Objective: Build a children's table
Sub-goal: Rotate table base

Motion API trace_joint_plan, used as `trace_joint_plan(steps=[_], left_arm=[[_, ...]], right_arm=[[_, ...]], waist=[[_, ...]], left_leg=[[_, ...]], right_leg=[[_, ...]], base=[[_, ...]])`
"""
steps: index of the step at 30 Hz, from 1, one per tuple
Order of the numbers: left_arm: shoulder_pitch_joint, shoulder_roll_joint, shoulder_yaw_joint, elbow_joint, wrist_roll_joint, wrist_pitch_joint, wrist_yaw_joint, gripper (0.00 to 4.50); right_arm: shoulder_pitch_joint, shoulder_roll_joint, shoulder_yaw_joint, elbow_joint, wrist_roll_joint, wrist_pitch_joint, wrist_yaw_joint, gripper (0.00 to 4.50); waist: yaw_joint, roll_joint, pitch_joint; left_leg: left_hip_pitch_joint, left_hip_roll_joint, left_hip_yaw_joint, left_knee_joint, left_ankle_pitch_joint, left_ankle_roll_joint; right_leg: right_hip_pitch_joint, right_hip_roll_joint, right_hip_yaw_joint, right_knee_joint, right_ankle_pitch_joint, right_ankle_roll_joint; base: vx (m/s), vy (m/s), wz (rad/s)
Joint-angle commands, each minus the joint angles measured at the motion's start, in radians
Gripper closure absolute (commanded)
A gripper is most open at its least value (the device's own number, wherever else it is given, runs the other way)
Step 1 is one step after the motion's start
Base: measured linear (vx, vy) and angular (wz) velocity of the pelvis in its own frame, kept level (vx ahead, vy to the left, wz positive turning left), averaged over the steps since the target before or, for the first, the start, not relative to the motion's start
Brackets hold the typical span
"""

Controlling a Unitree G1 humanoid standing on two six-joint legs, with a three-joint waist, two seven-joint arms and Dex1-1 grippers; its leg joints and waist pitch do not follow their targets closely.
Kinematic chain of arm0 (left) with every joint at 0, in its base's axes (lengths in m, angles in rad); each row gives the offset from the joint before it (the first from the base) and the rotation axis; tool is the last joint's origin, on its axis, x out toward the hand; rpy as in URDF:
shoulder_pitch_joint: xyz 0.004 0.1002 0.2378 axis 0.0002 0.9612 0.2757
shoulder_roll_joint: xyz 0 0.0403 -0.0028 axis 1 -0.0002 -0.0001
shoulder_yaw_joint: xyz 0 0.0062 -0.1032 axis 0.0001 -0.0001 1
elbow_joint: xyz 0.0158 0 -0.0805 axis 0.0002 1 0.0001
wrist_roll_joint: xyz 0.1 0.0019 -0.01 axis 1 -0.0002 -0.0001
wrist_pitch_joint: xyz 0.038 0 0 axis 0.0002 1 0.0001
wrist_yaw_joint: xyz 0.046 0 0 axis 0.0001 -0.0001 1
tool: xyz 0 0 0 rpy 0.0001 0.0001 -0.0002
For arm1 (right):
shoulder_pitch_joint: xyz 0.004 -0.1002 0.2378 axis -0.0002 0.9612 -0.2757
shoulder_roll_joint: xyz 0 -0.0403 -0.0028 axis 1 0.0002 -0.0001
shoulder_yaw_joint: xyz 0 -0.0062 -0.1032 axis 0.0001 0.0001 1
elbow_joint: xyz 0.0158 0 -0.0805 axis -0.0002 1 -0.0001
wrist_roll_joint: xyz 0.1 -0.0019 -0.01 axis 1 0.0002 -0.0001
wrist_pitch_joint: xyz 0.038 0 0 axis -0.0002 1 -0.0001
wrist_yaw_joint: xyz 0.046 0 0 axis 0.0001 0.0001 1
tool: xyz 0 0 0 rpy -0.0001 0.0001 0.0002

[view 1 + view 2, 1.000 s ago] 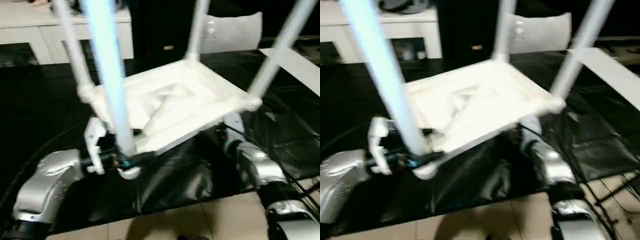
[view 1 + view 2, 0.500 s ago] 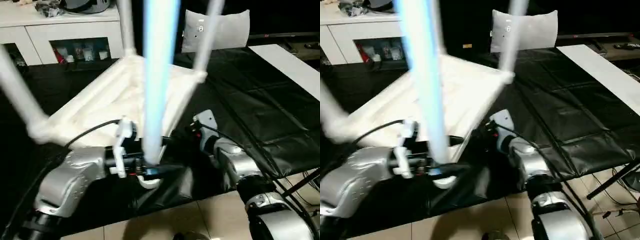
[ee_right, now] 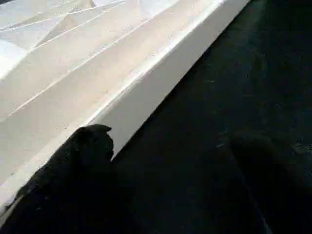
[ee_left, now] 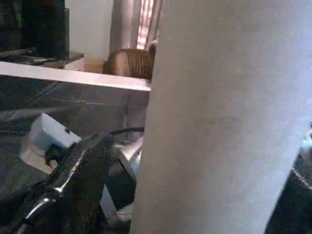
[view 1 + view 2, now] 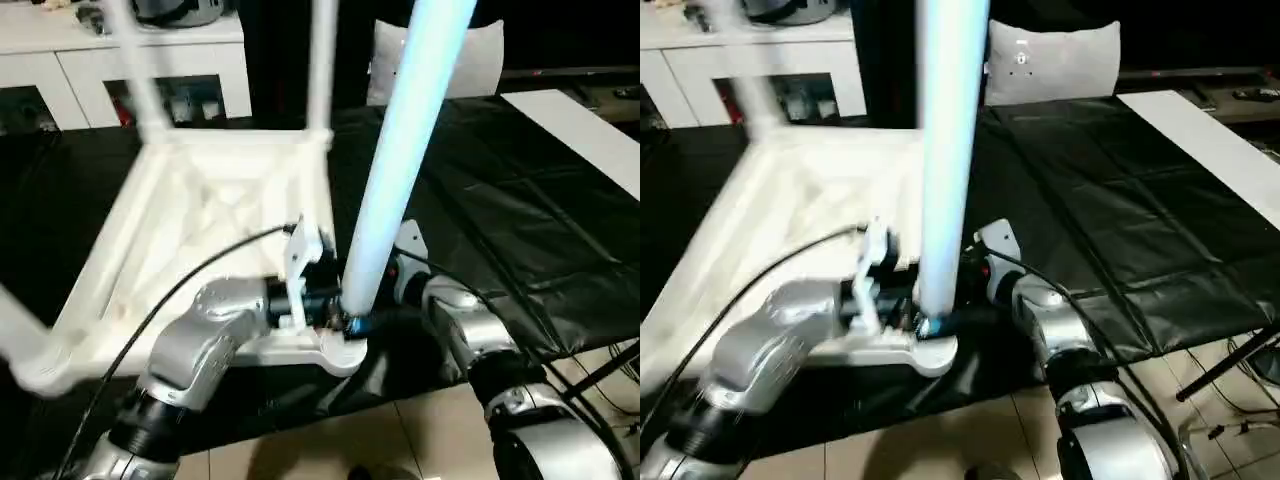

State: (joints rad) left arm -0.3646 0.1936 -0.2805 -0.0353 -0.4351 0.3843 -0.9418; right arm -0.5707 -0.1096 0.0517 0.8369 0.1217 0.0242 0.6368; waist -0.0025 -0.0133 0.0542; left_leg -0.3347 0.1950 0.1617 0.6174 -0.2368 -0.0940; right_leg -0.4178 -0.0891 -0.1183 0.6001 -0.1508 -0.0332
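The children's table lies upside down on black cloth, its X-ribbed white tabletop (image 5: 190, 230) facing up. Its nearest leg (image 5: 395, 170) rises from a round corner socket (image 5: 340, 352) at the front. Two more legs (image 5: 320, 70) (image 5: 135, 60) stand at the far corners, and one (image 5: 20, 335) leaves the picture at the left. My left gripper (image 5: 345, 322) is open at the base of the nearest leg (image 4: 219, 122), which stands beside one black finger (image 4: 73, 185). My right gripper (image 3: 173, 136) is open just right of that leg, one finger (image 3: 83, 161) against the tabletop's rim (image 3: 146, 92).
A white cabinet (image 5: 150, 70) runs along the back left and a white cushion (image 5: 480, 55) stands behind the table. A white board (image 5: 580, 130) lies at the right on the black cloth (image 5: 500, 200). Tiled floor (image 5: 400, 440) shows at the front edge.
The table has turned: the nearest leg and my left gripper at its base swung right, up to the right gripper, and the tabletop now lies to the left. The camera also shifted.
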Motion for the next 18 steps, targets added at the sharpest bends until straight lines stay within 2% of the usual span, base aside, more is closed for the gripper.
trace_joint_plan(steps=[1,3,4,5,7,8,10,11,12,13,14,18], left_arm=[[-0.027,-0.023,-0.023,0.008,0.018,-0.018,0.023,0.05],[-0.035,-0.018,-0.018,0.034,0.051,-0.046,0.045,0.05],[-0.043,0.006,-0.010,0.069,0.087,-0.075,0.053,0.05],[-0.045,0.012,-0.008,0.076,0.093,-0.080,0.053,0.05],[-0.045,0.041,-0.008,0.098,0.122,-0.107,0.049,0.05],[-0.041,0.062,-0.010,0.107,0.139,-0.119,0.043,0.05],[-0.022,0.121,-0.017,0.115,0.178,-0.139,0.010,0.05],[-0.018,0.133,-0.019,0.117,0.185,-0.144,0.003,0.05],[-0.016,0.137,-0.020,0.117,0.187,-0.146,0.001,0.05],[0.002,0.180,-0.025,0.119,0.204,-0.163,-0.024,0.05],[0.014,0.212,-0.029,0.122,0.211,-0.178,-0.051,0.05],[0.033,0.270,-0.038,0.109,0.210,-0.166,-0.106,0.05]], right_arm=[[0.005,0.019,0.027,-0.020,0.006,-0.010,0.033,0.00],[0.020,-0.009,0.011,-0.025,0.001,-0.036,0.019,0.00],[0.037,-0.046,-0.012,-0.038,-0.002,-0.055,-0.001,0.00],[0.041,-0.053,-0.017,-0.042,-0.002,-0.057,-0.004,0.00],[0.053,-0.081,-0.035,-0.060,-0.001,-0.060,-0.008,0.00],[0.062,-0.101,-0.043,-0.077,-0.001,-0.063,0.000,0.00],[0.086,-0.152,-0.062,-0.138,0.010,-0.038,0.038,0.00],[0.090,-0.163,-0.064,-0.151,0.015,-0.029,0.051,0.00],[0.092,-0.166,-0.064,-0.157,0.018,-0.026,0.058,0.00],[0.112,-0.202,-0.067,-0.213,0.043,-0.004,0.129,0.00],[0.129,-0.229,-0.066,-0.255,0.059,-0.005,0.170,0.00],[0.147,-0.264,-0.063,-0.297,0.060,-0.006,0.185,0.00]], waist=[[0.011,0.006,-0.068],[0.015,0.014,-0.067],[0.019,0.011,-0.065],[0.018,0.010,-0.067],[0.023,0.014,-0.065],[0.026,0.013,-0.065],[0.030,0.023,-0.063],[0.028,0.015,-0.063],[0.029,0.016,-0.062],[0.027,0.023,-0.062],[0.027,0.022,-0.063],[0.028,0.027,-0.062]], left_leg=[[-0.023,0.030,-0.001,-0.075,-0.111,0.068],[-0.023,0.029,-0.002,-0.076,-0.120,0.067],[-0.021,0.026,-0.001,-0.077,-0.137,0.069],[-0.018,0.026,0.000,-0.076,-0.138,0.069],[-0.020,0.025,-0.002,-0.077,-0.132,0.071],[-0.020,0.026,-0.002,-0.077,-0.138,0.069],[-0.019,0.024,-0.003,-0.078,-0.153,0.069],[-0.020,0.022,-0.002,-0.077,-0.156,0.071],[-0.021,0.020,-0.002,-0.077,-0.157,0.072],[-0.019,0.016,-0.002,-0.075,-0.165,0.073],[-0.022,0.020,-0.004,-0.076,-0.168,0.079],[-0.017,0.021,-0.006,-0.078,-0.180,0.075]], right_leg=[[0.075,-0.056,0.058,-0.068,-0.294,-0.202],[0.075,-0.055,0.057,-0.070,-0.297,-0.203],[0.074,-0.053,0.056,-0.076,-0.318,-0.184],[0.073,-0.052,0.056,-0.075,-0.322,-0.182],[0.075,-0.054,0.055,-0.076,-0.335,-0.176],[0.074,-0.055,0.055,-0.078,-0.351,-0.171],[0.075,-0.053,0.054,-0.080,-0.381,-0.150],[0.076,-0.051,0.053,-0.081,-0.400,-0.133],[0.075,-0.051,0.052,-0.084,-0.415,-0.126],[0.074,-0.049,0.050,-0.090,-0.448,-0.115],[0.074,-0.052,0.050,-0.090,-0.458,-0.104],[0.066,-0.049,0.047,-0.094,-0.475,-0.109]], base=[[0.000,0.000,0.00],[0.000,0.000,0.00],[0.000,0.000,0.00],[0.000,0.000,0.00],[0.000,0.000,0.00],[0.000,0.000,0.00],[0.000,0.000,0.00],[0.000,0.000,0.00],[0.000,0.000,0.00],[0.000,0.000,0.00],[0.000,0.000,0.00],[0.000,0.000,0.00]])
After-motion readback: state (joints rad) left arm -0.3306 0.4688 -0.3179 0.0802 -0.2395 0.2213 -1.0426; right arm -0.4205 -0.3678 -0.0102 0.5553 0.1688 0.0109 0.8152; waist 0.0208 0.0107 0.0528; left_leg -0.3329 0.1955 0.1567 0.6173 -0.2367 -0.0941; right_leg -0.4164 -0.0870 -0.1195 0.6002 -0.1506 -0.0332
